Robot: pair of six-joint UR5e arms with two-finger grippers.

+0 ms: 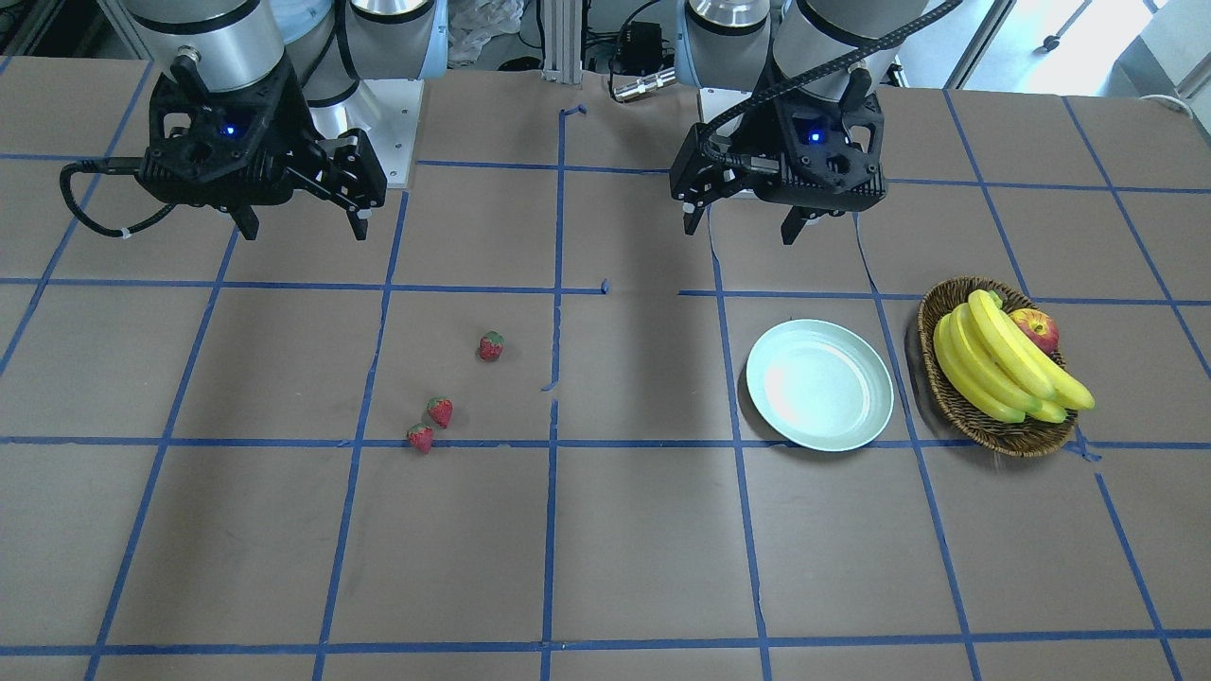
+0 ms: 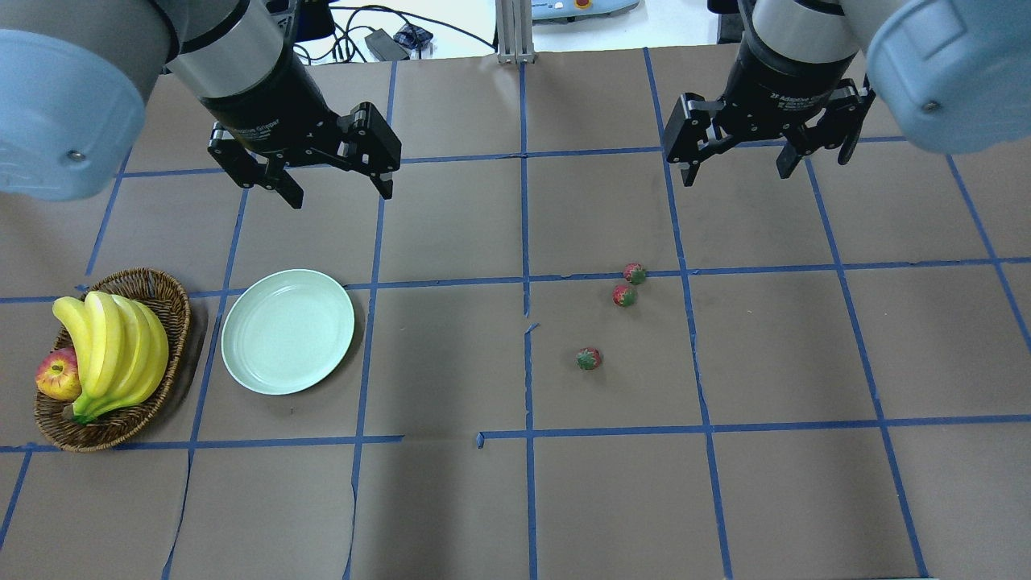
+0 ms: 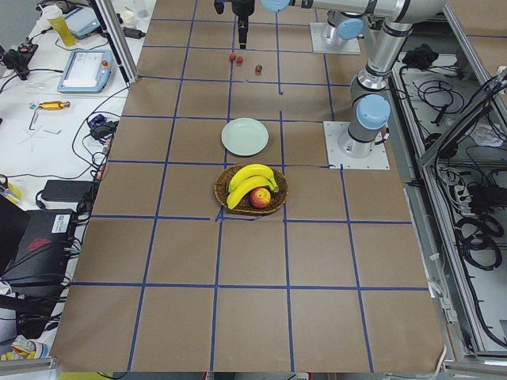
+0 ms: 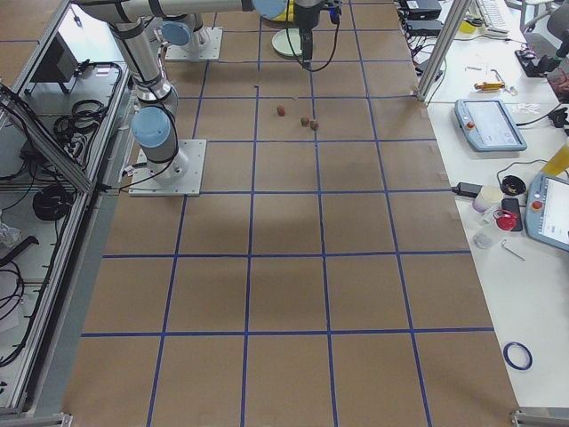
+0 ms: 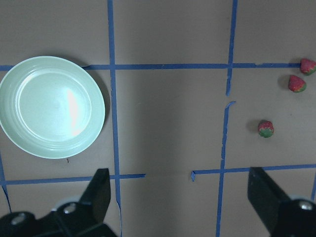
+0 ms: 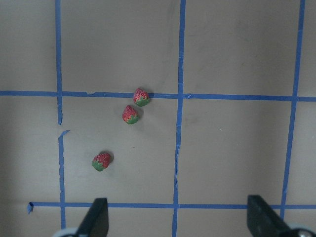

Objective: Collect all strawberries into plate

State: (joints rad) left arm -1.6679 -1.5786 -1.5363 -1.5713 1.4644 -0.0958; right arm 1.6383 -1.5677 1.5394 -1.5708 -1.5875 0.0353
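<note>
Three small red strawberries lie on the brown table: two close together [image 2: 635,274] [image 2: 624,295] and one apart [image 2: 589,358]. They also show in the right wrist view [image 6: 141,97] [image 6: 130,114] [image 6: 102,161]. The pale mint plate [image 2: 287,331] sits empty on the left, also in the left wrist view [image 5: 52,106]. My left gripper [image 2: 341,193] is open and empty, held above the table beyond the plate. My right gripper [image 2: 737,175] is open and empty, held high beyond the strawberries and a little to their right.
A brown wicker basket [image 2: 173,306] with a bunch of bananas [image 2: 113,346] and a red-yellow apple [image 2: 56,374] stands left of the plate. Blue tape lines mark a grid on the brown table cover.
</note>
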